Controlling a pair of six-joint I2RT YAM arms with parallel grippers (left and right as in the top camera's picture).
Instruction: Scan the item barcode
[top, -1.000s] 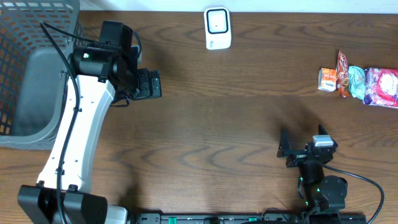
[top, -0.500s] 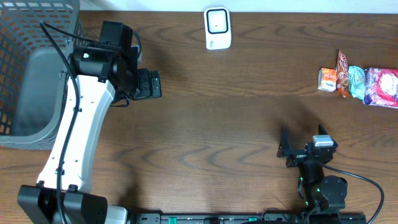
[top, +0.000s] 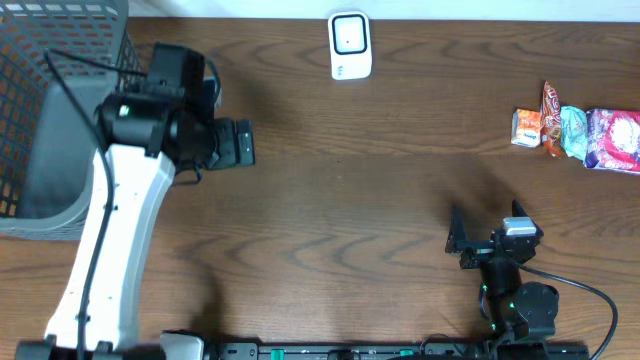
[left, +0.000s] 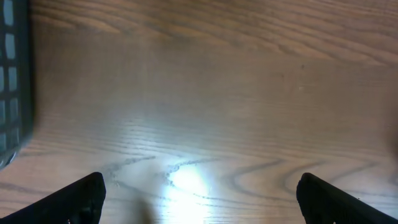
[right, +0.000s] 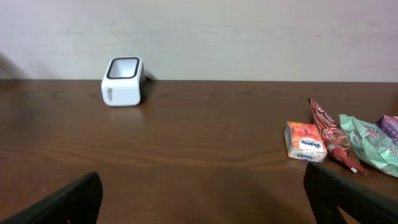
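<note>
Both grippers are released and empty. The right gripper (top: 460, 240) sits low near the front of the table (top: 400, 180), and the left gripper (top: 240, 143) is just beside the grey basket (top: 30, 60).

The snack packets (top: 575, 130) lie in a row along the table's right edge, ahead and to the right of the right gripper, so I judge that arm the nearer. The small orange packet (right: 305, 142) is the end of the row nearest the white scanner (right: 122, 81), which stands at the far edge.

The right wrist view holds packets and scanner together. The left wrist view gives only bare table and a basket corner. No barcode is legible in any view.
</note>
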